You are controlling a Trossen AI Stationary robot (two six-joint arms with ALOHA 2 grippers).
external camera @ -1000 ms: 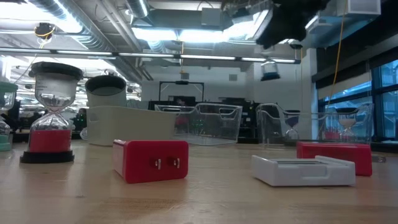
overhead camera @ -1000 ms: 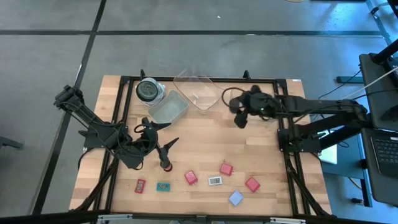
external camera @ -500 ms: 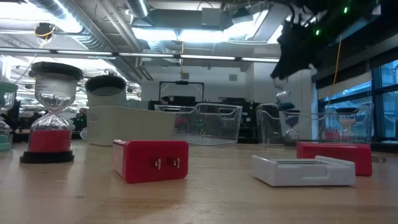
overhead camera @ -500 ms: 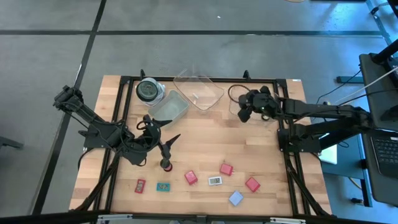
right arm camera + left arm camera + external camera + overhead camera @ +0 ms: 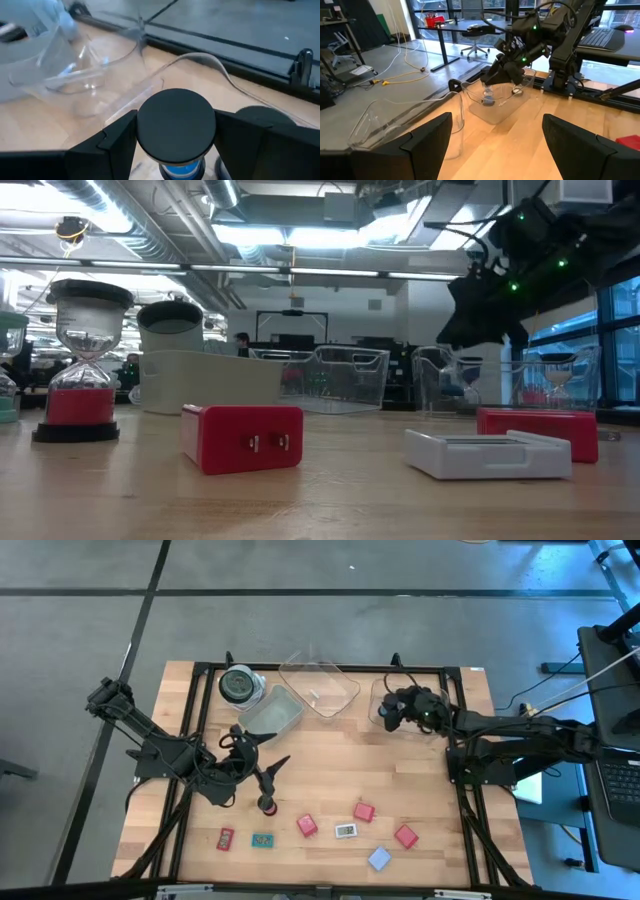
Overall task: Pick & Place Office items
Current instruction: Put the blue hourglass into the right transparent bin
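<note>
The right gripper holds a blue-filled hourglass over a clear tray on the wooden table.

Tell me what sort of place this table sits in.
Probably an open-plan lab or workshop-style office: exposed ceiling ducts, a concrete floor, and desks with an office chair beyond the wooden table.
</note>
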